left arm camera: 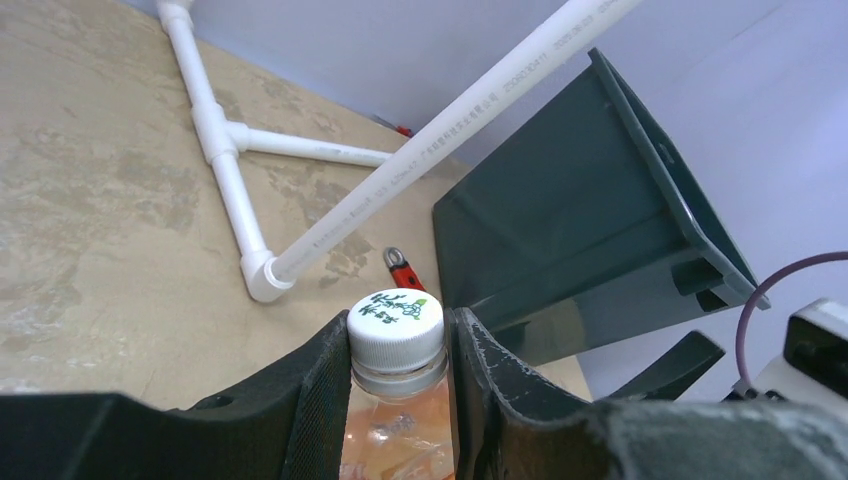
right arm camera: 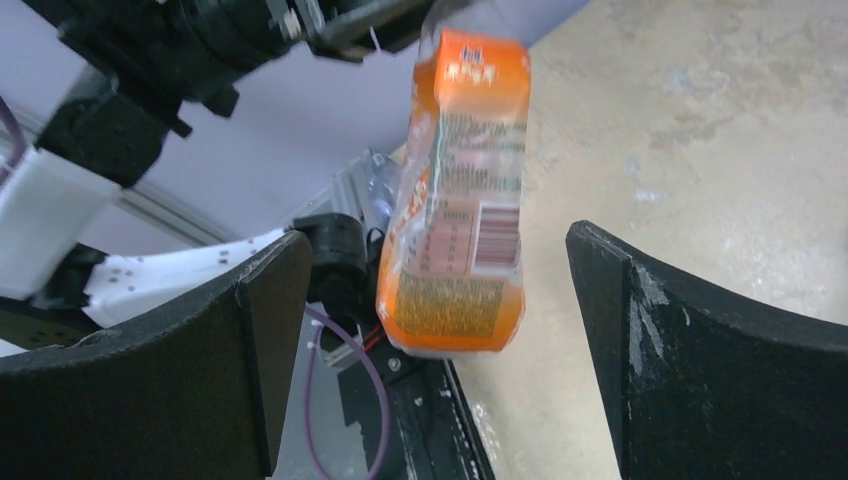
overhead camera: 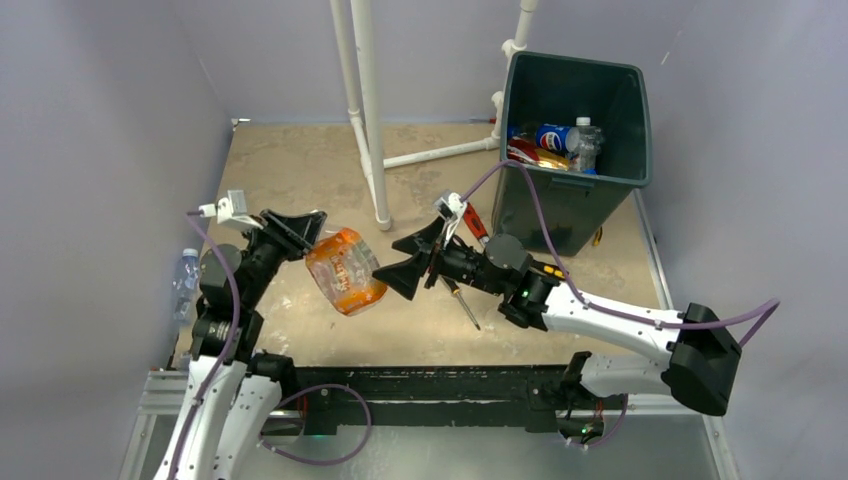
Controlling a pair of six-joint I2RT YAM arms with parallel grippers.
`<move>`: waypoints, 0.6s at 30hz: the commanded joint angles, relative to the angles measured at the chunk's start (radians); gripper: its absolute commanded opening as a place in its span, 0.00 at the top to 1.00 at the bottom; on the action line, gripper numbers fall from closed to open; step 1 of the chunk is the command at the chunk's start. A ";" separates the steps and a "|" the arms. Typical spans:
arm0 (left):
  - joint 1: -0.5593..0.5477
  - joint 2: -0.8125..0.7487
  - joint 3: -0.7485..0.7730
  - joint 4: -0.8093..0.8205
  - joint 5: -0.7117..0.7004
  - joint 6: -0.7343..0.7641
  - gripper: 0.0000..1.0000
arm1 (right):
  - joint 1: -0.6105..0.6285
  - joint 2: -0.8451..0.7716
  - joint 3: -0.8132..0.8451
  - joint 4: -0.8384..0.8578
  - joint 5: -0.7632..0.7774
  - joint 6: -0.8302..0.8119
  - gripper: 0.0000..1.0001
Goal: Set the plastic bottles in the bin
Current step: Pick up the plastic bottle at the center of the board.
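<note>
An orange-labelled plastic bottle [overhead camera: 345, 270] hangs above the table's middle. My left gripper [overhead camera: 305, 232] is shut on its neck, just under the white cap [left arm camera: 395, 322]. In the left wrist view both fingers [left arm camera: 318, 390] press against the cap and neck. My right gripper [overhead camera: 405, 262] stands wide open just right of the bottle's base. In the right wrist view the bottle [right arm camera: 460, 200] hangs ahead of that gripper [right arm camera: 435, 245], between the lines of its fingers and touching neither. The dark green bin [overhead camera: 575, 190] stands at the back right with several bottles [overhead camera: 556, 140] inside.
A white pipe frame [overhead camera: 368, 120] rises from the table behind the arms. A red-handled wrench [overhead camera: 475, 222] lies by the bin's near corner, and a screwdriver [overhead camera: 462, 300] lies under the right arm. Another clear bottle [overhead camera: 185, 280] rests at the far left edge.
</note>
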 commanded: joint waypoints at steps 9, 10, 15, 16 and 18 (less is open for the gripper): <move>-0.004 -0.128 0.105 0.006 -0.035 0.097 1.00 | 0.007 0.027 0.132 -0.002 -0.072 -0.004 0.01; -0.004 -0.120 0.114 0.024 -0.023 0.097 1.00 | 0.010 0.021 0.134 -0.017 -0.072 -0.011 0.01; -0.004 -0.091 0.136 0.102 0.042 0.100 1.00 | 0.024 -0.014 0.179 -0.115 -0.071 -0.067 0.01; -0.004 -0.087 0.139 0.147 0.056 0.102 1.00 | 0.026 -0.020 0.187 -0.126 -0.073 -0.076 0.01; -0.004 -0.077 0.146 0.198 0.090 0.107 1.00 | 0.030 -0.030 0.210 -0.159 -0.074 -0.098 0.01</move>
